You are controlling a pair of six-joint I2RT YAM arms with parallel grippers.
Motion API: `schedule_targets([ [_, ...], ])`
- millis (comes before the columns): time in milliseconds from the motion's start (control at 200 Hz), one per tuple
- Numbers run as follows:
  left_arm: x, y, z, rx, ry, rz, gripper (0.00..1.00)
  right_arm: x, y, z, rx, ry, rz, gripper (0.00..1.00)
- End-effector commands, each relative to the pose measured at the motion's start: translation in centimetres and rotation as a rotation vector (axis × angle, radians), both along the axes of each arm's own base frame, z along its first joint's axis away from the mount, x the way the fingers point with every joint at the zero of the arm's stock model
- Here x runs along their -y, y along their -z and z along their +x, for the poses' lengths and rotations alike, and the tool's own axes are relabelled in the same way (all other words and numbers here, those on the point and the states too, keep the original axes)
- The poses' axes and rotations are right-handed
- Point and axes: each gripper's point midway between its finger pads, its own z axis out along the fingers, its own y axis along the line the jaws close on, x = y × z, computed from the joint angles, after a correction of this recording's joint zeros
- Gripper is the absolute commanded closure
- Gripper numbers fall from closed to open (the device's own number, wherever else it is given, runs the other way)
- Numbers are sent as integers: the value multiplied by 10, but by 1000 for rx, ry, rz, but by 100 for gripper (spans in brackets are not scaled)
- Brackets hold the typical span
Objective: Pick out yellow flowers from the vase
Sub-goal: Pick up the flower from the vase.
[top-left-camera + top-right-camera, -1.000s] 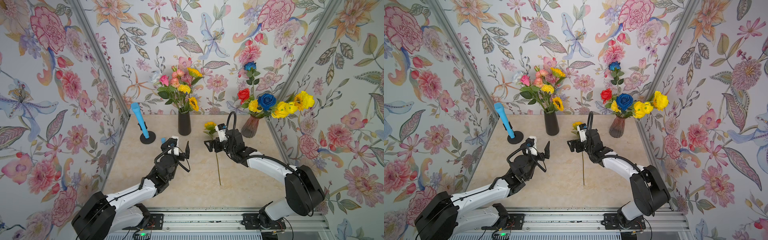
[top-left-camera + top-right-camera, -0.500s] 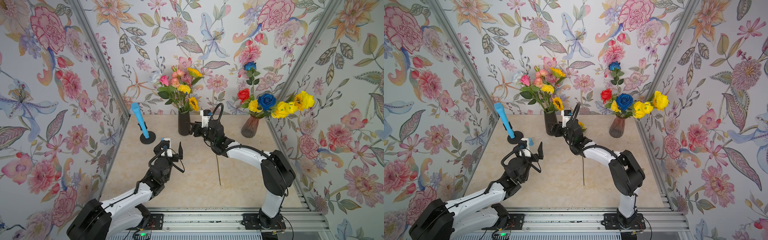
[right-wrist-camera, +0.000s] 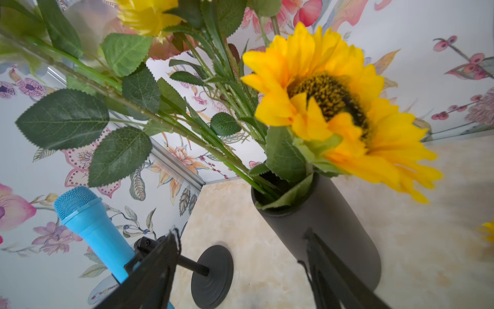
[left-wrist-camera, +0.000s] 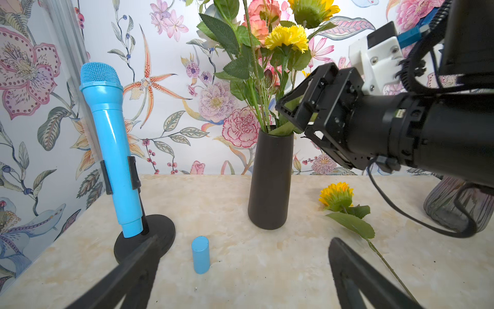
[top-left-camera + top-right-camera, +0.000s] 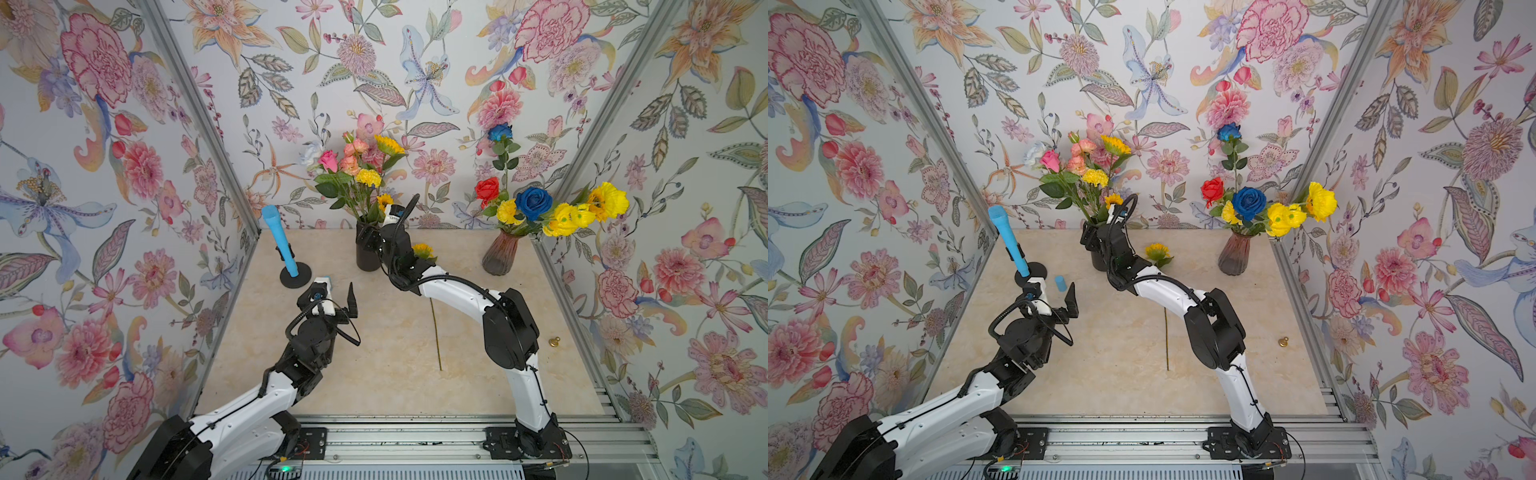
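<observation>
A black vase (image 5: 368, 257) at the back holds pink and peach roses and yellow flowers: a tall sunflower (image 5: 388, 144), a pompom (image 5: 368, 177) and a low sunflower (image 3: 334, 107). My right gripper (image 3: 240, 235) is open beside the vase's rim, under the low sunflower, with nothing between its fingers. In the left wrist view the right gripper (image 4: 290, 117) reaches to the stems just above the vase mouth. Another yellow sunflower (image 5: 422, 250) lies on the table right of the vase. My left gripper (image 4: 244, 240) hangs open and empty over the table's front left.
A purple glass vase (image 5: 500, 257) at the back right holds blue and red roses and more yellow blooms (image 5: 569, 216). A blue microphone (image 5: 278, 241) leans on a black stand at the back left, a small blue cylinder (image 4: 200, 254) beside it. A brass knob (image 5: 554, 342) lies right.
My right gripper has moved left and back, from above the lying sunflower to the black vase's rim, and its jaws have narrowed a little. The left arm has drawn slightly left.
</observation>
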Motion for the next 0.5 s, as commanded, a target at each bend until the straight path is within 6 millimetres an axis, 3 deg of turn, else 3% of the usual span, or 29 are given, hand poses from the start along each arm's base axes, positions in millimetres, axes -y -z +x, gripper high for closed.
schedule_targets([
  [0,-4,3,-3,-4,4,-15,0,6,22,11,-66,108,-49,25],
  [300,-7,0,-5,9,3,-29,0,10,33,30,-76,196,-108,33],
  [495,-7,-1,-5,10,6,-34,0,14,31,37,-60,208,-121,38],
])
